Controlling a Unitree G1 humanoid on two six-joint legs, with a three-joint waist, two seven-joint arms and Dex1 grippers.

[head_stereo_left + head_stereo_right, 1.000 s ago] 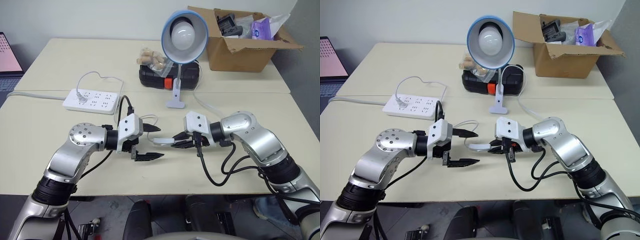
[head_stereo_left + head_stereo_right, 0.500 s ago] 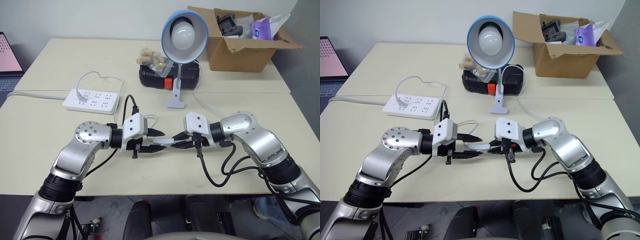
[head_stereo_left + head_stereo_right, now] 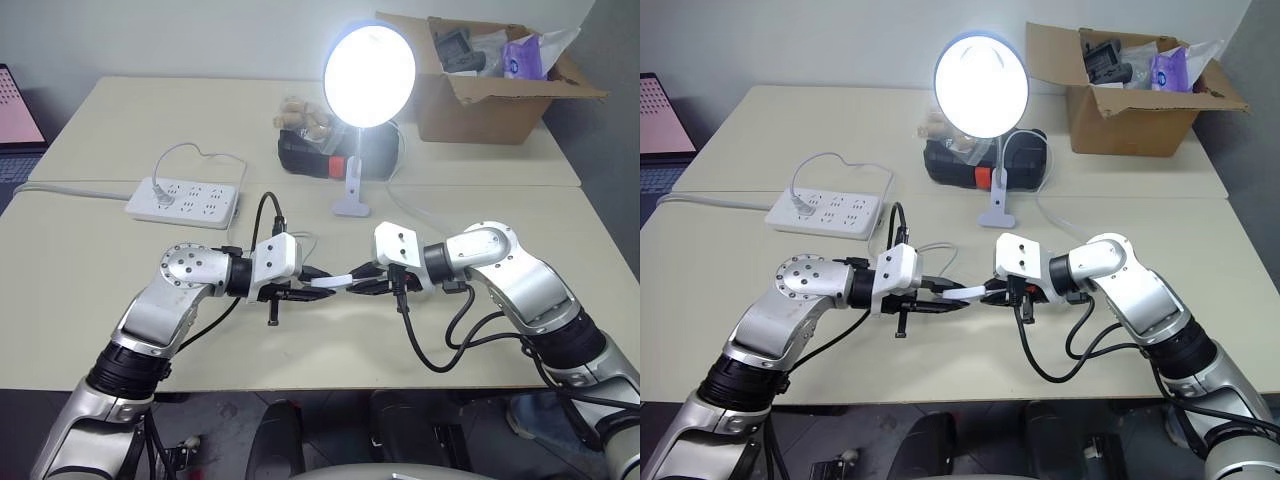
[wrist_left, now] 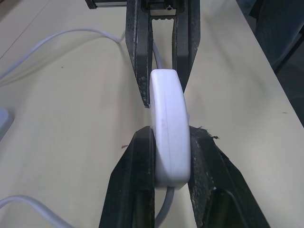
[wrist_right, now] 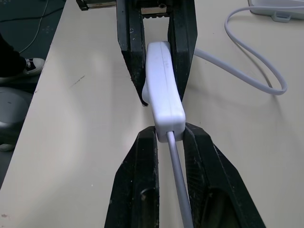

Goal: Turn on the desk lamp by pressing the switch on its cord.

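Pinching switch: left gripper clamped, right gripper clamped opposite end; desk lamp lit

One desk lamp glowing at 12 o'clock, one switch on one cord, one power strip, one cardboard box, one black case, two claws, left and right

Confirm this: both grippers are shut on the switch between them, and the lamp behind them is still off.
Not quite. The lamp is lit: both eye views show its shade glowing bright white. The rest holds: the left gripper and the right gripper each have their jaws shut on an end of the switch, as the wrist views show.
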